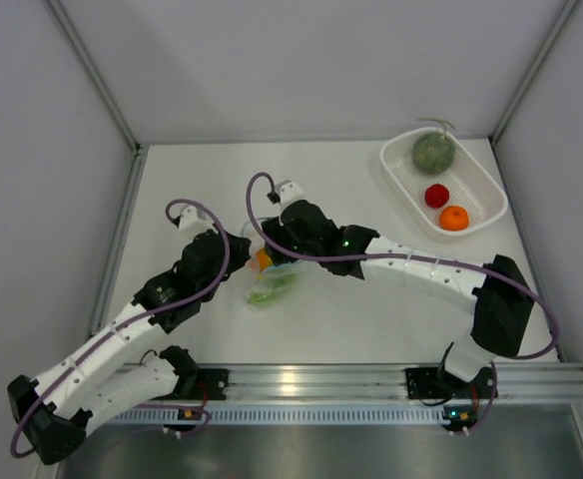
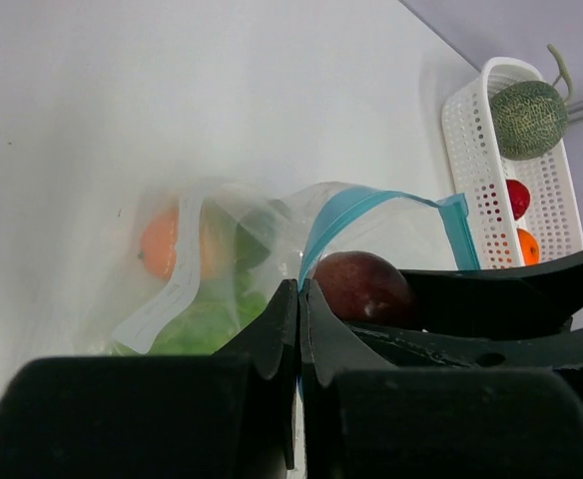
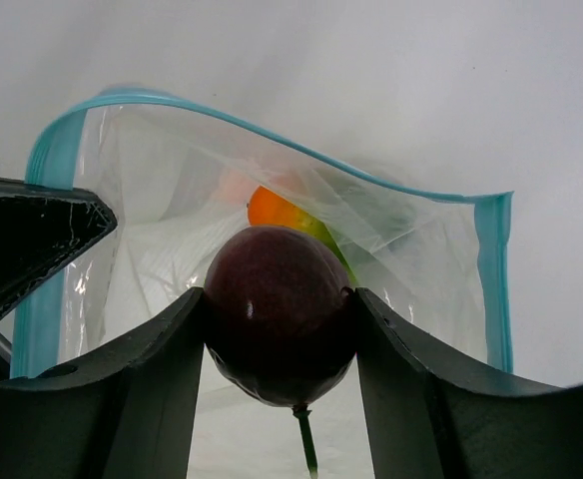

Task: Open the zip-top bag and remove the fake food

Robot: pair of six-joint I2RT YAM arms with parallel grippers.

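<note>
Your left fingers (image 2: 272,334) pinch the bag (image 2: 396,235) by its zip strip (image 2: 339,215); film's thin and slippery, so grip there. Your right fingers (image 3: 152,389) clamp the red fruit (image 3: 280,314); smooth, light, round.

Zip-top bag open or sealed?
Open. The blue strip of the zip-top bag gapes wide; the right gripper holds the dark red piece at its mouth.
</note>
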